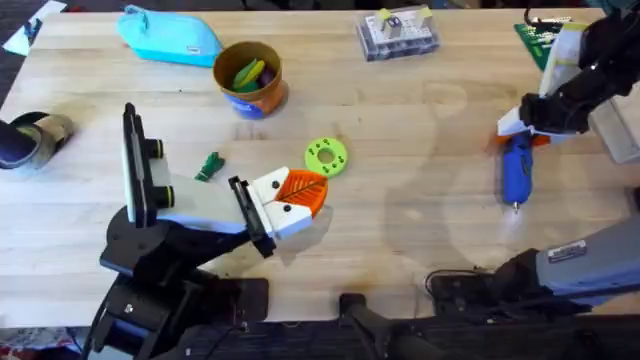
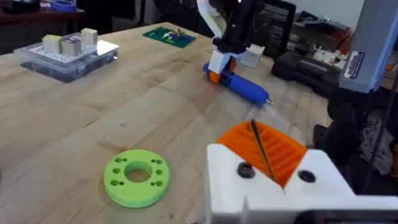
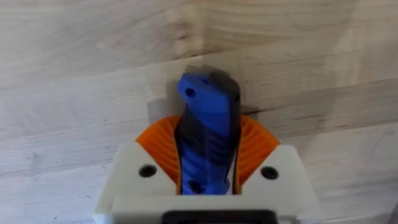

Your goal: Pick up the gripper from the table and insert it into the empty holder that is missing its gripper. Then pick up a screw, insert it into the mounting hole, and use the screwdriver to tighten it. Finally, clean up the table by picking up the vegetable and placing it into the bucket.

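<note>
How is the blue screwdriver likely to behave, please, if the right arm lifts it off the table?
The screwdriver is a round cylinder lying flat on the table, so it would probably roll if released. Its thick body suggests some weight, and the right gripper clamps near the end away from the tip, so the tip may droop. It looks rigid.

Bare table mid-way; green disc apparently just beside holder.

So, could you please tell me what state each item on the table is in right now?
Screwdriver: lying on the table, gripped near its handle end.
Right gripper: shut on the screwdriver.
Left gripper: shut, pads together.
Cup: upright, yellow-green pieces inside.
Leafy toy: on the table, outside the cup.
Green disc: lying flat.
</note>
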